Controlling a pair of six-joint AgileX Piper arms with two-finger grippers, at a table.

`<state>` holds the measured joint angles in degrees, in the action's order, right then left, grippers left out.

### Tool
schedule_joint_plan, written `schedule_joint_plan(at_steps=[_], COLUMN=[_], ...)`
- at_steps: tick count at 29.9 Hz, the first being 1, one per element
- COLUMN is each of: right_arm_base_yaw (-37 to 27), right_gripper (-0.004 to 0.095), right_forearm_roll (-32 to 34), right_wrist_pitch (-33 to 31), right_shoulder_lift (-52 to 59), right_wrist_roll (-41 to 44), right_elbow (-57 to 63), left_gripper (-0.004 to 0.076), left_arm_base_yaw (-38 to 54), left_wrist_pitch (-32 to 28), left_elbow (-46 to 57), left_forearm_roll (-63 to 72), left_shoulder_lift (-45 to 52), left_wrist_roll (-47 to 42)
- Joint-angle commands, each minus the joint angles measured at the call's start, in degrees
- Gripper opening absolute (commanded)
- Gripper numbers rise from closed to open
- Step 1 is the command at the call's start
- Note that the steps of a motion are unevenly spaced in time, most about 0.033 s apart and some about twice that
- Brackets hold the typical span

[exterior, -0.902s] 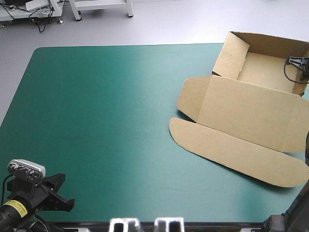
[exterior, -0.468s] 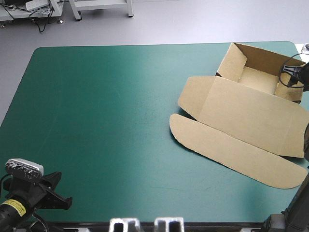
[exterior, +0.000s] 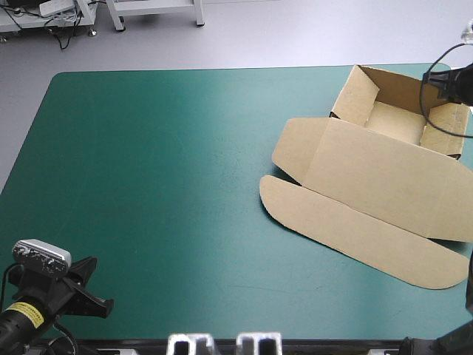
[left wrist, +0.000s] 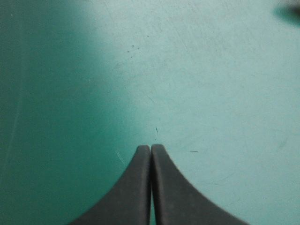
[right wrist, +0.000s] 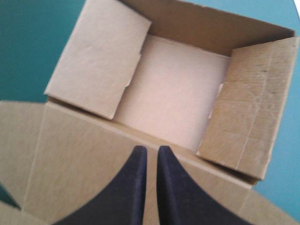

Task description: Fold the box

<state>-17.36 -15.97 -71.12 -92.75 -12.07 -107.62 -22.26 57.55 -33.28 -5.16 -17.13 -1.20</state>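
Brown box (exterior: 369,181): open tray, lid (right wrist: 70,159) flat on teal-green bench (exterior: 162,185). My right gripper (right wrist: 149,150), fingers together, hangs above lid; left gripper (left wrist: 151,149) likewise, over bench.

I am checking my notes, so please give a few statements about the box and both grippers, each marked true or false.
1. The box lies at the right side of the teal-green cover. True.
2. The box is shut. False: its tray stands open, the lid flat on the cover.
3. The left gripper is shut over bare cover. True.
4. The left gripper touches the box. False: it is far from it.
5. The right gripper is above the box. True.
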Motion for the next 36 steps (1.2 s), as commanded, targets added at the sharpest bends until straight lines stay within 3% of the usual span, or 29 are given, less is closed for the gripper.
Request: schedule_joint_plan(at_steps=[1, 8, 13, 19, 27, 36], right_arm_base_yaw=[3.9, 6.76, 6.76, 6.76, 6.76, 6.76], right_gripper=[-0.0009, -0.0011, -0.001, -0.0013, -0.0019, -0.0019], right_forearm_roll=[1.69, 2.39, 3.22, 3.11, 2.99, 1.96], right_wrist_pitch=[-0.48, 2.32, 10.45, 15.99, 17.74, 17.5], right_shoulder_lift=[10.66, 29.77, 46.0, 58.94, 64.69, 64.93], right_wrist_roll=[-2.03, -3.41, -3.67, -3.67, -4.44, -3.5], right_elbow=[8.08, 33.58, 55.05, 72.95, 77.56, 77.56], left_gripper=[-0.001, -0.001, -0.001, -0.001, -0.001, -0.001], left_arm_base_yaw=[-0.25, -0.25, -0.25, -0.25, -0.25, -0.25], left_wrist_pitch=[-3.94, -7.65, -7.26, -7.02, -7.36, -11.95], left_elbow=[1.06, 2.33, 2.33, 2.33, 3.7, 5.59], left_forearm_roll=[0.21, 0.61, 1.15, 1.65, 5.89, 6.44], left_shoulder_lift=[-0.64, -0.64, -0.64, -0.64, 0.24, 3.97], left_wrist_roll=[0.18, 2.52, 2.51, 2.4, 6.11, 6.45])
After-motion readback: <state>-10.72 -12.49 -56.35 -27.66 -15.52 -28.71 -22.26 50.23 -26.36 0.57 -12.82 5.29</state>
